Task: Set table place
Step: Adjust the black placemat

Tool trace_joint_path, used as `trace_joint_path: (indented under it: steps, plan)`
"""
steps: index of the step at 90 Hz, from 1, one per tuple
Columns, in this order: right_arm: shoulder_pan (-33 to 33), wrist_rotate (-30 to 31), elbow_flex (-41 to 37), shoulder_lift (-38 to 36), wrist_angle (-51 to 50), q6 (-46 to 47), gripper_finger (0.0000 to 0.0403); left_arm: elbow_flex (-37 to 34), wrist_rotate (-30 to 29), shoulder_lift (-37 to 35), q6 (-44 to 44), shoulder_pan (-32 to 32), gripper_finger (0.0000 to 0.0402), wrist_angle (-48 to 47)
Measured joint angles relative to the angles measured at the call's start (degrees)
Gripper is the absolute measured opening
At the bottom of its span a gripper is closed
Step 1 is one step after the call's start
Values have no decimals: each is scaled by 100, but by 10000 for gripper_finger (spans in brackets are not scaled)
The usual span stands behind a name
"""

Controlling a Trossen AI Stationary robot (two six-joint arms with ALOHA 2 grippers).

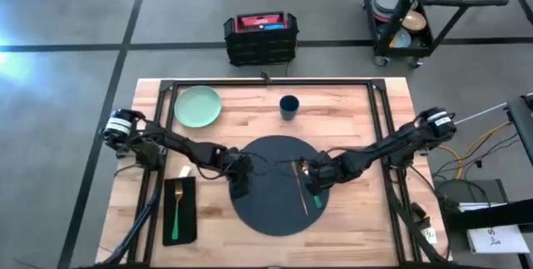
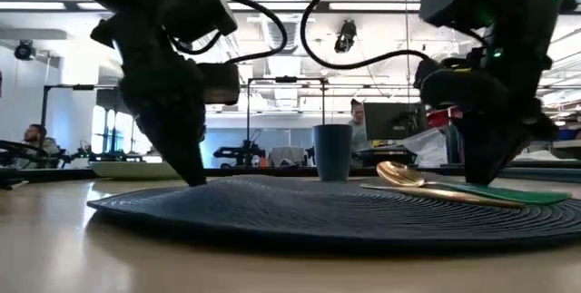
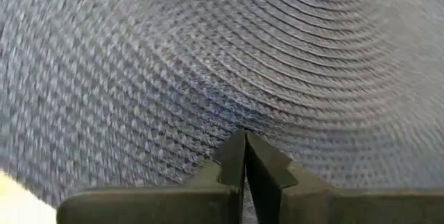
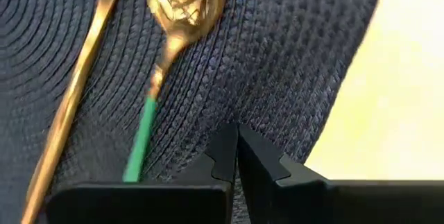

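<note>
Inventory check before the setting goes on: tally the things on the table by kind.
placemat: 1
plate: 1
cup: 1
napkin: 1
cutlery: 3 (fork, spoon, long gold piece)
Total: 7

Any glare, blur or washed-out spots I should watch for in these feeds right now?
High view: bright glare on the floor at left. Low view: backlit by ceiling lights, arms silhouetted, near table soft. Left wrist view: placemat weave smeared at left. Right wrist view: spoon blurred, bare table washed out.
</note>
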Motion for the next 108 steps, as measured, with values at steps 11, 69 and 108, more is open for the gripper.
trace_joint_path:
  steps: [11,69,108]
  plan:
    - [222,-13,6,4,-17,335,0,-2,-24,2,2,102,0,4]
    - [645,601,350,-402,-186,954,0,-26,680,-107,-109,129,0,-26]
    - [111,880,598,-299,464,27,0,-26,128,-26,20,356,0,304]
